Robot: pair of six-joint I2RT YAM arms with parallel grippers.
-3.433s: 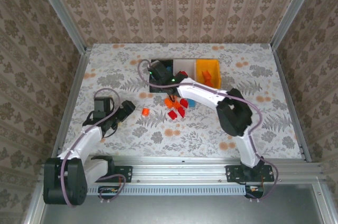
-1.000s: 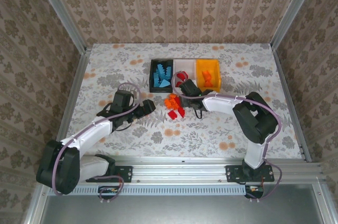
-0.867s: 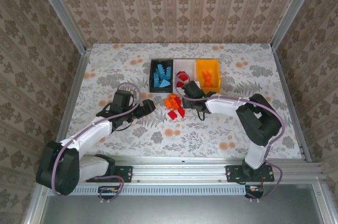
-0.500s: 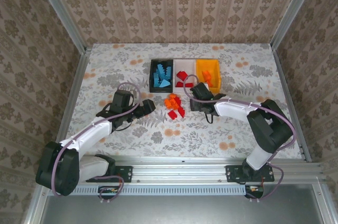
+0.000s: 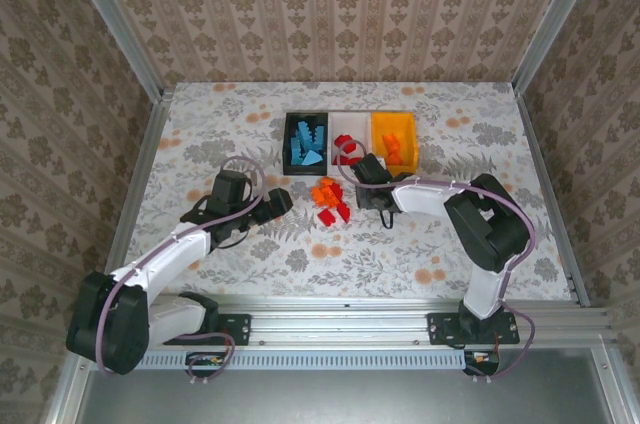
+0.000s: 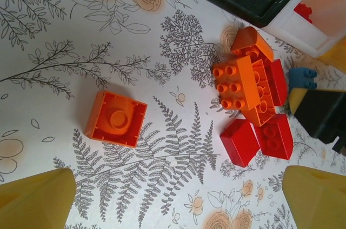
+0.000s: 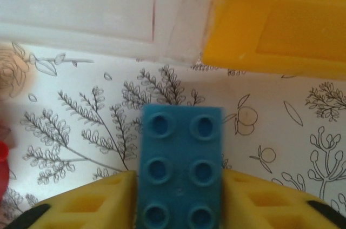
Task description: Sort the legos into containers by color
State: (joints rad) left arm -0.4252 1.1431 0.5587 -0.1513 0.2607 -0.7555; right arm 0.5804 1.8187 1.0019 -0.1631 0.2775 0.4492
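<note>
My right gripper [image 7: 181, 188] is shut on a blue lego [image 7: 181, 159] that lies on the table just in front of the white container [image 7: 81, 13] and the yellow container [image 7: 281, 29]. My left gripper [image 6: 175, 196] hangs open over the table, with an upturned orange lego [image 6: 115, 119] ahead of its left finger. To the right lies a pile of orange legos [image 6: 243, 80] and red legos [image 6: 239, 141]. From above, the black container [image 5: 290, 144] holds blue legos, the white container [image 5: 360, 124] red ones and the yellow container [image 5: 408, 134] orange ones. The right gripper [image 5: 362, 184] sits beside the pile [image 5: 328, 199].
The three containers stand in a row at the back middle of the flowered table [image 5: 480, 224]. Metal rails and patterned walls close the table in on all sides. Open tabletop lies to the left, right and front of the arms.
The right gripper has moved right and down from over the black container to the table and its jaws have closed on the blue lego. The left arm has moved a little to the right.
</note>
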